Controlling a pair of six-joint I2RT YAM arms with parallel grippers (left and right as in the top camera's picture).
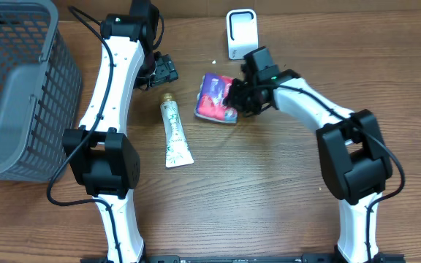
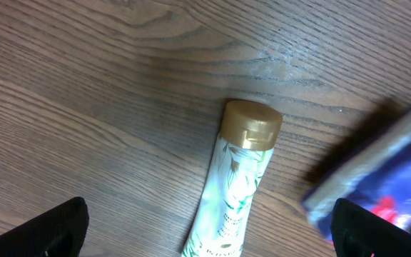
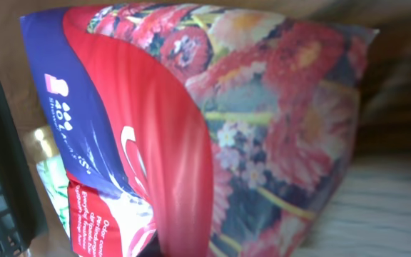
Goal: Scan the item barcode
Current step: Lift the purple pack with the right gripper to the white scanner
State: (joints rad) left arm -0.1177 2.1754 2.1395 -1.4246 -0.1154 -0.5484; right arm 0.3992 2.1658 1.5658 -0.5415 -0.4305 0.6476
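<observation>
The item is a soft pack (image 1: 212, 98) printed with red flowers and a blue panel, held just above the wooden table. It fills the right wrist view, pack (image 3: 248, 121), with no barcode showing. My right gripper (image 1: 234, 98) is shut on the pack's right end, and a fold of red film is pinched at the gripper (image 3: 180, 246). My left gripper (image 1: 165, 71) hangs open above the table to the pack's left. Its open gripper (image 2: 212, 235) straddles a white-green tube (image 2: 237, 185), apart from it, with the pack's corner (image 2: 384, 178) at the right.
The gold-capped tube (image 1: 175, 135) lies left of the pack, cap pointing away. A white scanner stand (image 1: 241, 33) is at the back, just behind my right gripper. A grey mesh basket (image 1: 20, 88) fills the far left.
</observation>
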